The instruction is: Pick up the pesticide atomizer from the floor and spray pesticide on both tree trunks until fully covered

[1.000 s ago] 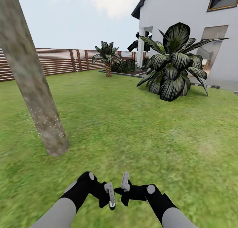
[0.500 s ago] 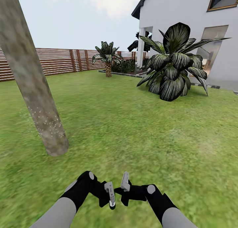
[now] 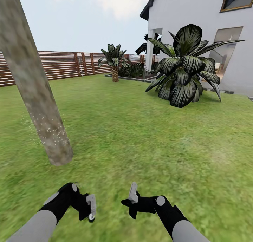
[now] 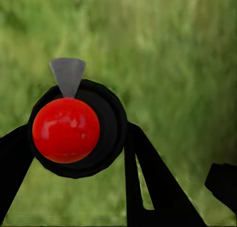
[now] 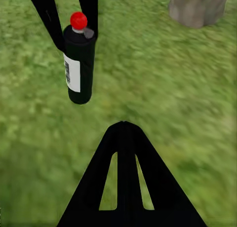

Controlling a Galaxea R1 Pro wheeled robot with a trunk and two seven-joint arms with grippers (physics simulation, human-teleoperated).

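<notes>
Left gripper (image 5: 63, 20) pinches the pesticide atomizer (image 5: 79, 68) over the lawn (image 3: 147, 140) | right gripper (image 5: 123, 125) pressed together, empty | tree trunk (image 3: 33, 87) ahead-left, speckled low only | risk: you spray from here and mist misses upper bark.

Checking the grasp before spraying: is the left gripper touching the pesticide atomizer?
Touching. The right wrist view shows the left gripper's black fingers pressed against both sides of the pesticide atomizer, which hangs above the grass.
</notes>
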